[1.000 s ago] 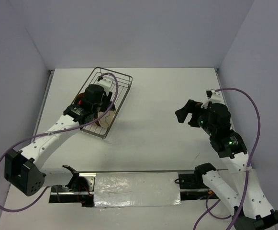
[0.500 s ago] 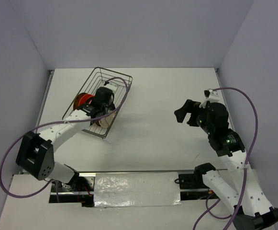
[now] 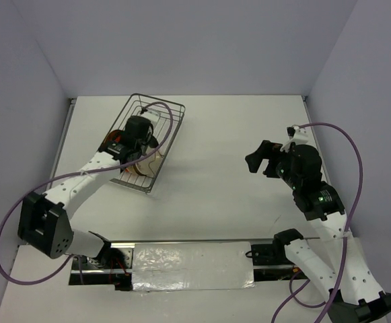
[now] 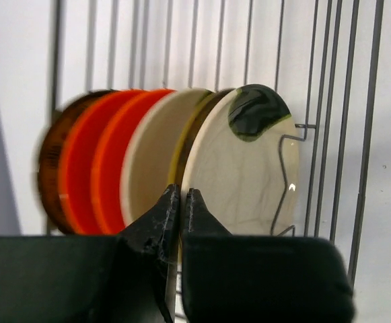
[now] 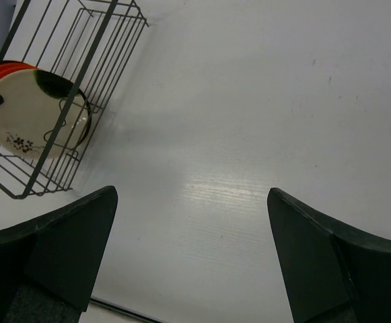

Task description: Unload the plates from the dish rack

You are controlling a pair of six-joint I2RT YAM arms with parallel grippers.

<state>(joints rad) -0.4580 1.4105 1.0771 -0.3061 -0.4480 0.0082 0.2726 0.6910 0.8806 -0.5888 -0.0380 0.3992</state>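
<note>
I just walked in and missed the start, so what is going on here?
The left arm's fingers are down in the dish rack, pinched on the edge of the cream plate with a dark blotch. It is the front one of a row standing upright. The orange plates behind it are in the rack too. The right arm's fingers hang open over the table, away from the rack, holding nothing.
</note>
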